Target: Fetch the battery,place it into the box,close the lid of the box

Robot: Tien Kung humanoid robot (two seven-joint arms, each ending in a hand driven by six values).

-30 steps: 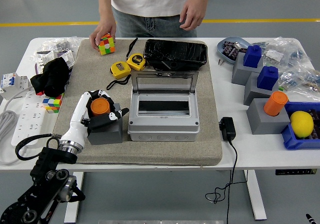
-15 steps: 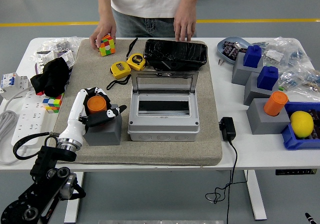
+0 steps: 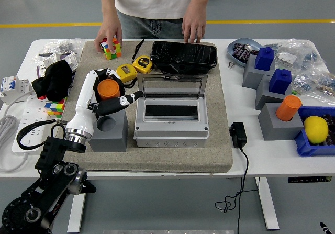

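Note:
My left hand is shut on an orange cylinder battery, held just above the grey holder block whose round socket now shows empty. The grey box lies right of the hand on the mat, its clear lid tilted up at the back and its black slot uncovered. My right hand is out of view. A person stands at the far side, one hand on a colourful cube, the other hand resting by a black case.
Two yellow tape measures lie behind the hand. A black cloth, a small cube and a power strip sit at the left. At right are grey blocks with blue and orange cylinders, a lemon and a black adapter.
My left hand has lifted the orange battery up out of the grey block's socket and toward the back. The person's hand moved down to the table beside the black case.

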